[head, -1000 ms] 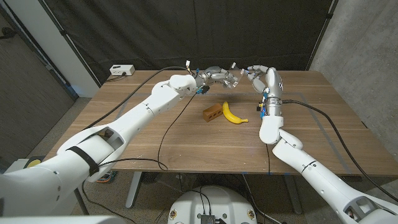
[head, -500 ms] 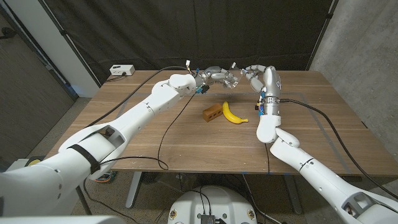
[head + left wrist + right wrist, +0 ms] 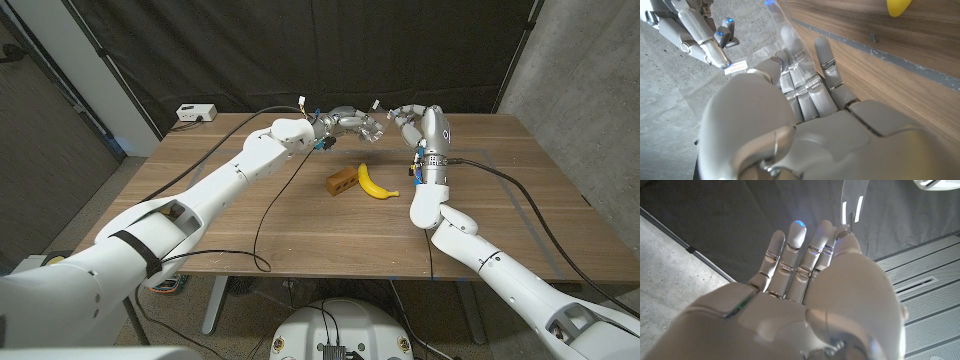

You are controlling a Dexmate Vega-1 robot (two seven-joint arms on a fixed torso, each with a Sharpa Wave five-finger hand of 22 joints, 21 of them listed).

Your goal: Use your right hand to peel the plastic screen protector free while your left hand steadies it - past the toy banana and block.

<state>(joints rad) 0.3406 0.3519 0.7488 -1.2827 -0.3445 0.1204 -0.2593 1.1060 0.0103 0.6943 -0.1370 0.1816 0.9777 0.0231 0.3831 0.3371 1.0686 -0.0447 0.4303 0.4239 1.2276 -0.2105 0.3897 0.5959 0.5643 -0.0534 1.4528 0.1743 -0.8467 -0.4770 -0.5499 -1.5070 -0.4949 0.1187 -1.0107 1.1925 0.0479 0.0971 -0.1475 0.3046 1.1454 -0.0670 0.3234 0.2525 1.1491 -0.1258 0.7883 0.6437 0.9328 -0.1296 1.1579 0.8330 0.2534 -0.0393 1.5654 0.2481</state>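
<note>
Left robot hand point(image 3: 352, 123) clamps the screen protector point(image 3: 785, 37); right robot hand point(image 3: 408, 119) closes on its tab. Peel slowly.

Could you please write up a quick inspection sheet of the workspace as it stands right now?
Surface: wooden table, bare across the front.
Job's things: clear plastic screen protector held up beyond the toy banana and wooden block.
Clutter: the banana and block lie side by side mid-table.
Hands: left hand holds the protector; right hand is at its tab, fingertips closing on it but not yet pinching.
Cables: a black cable trails across the table.
Surroundings: black curtain behind; white box at the far left corner.
</note>
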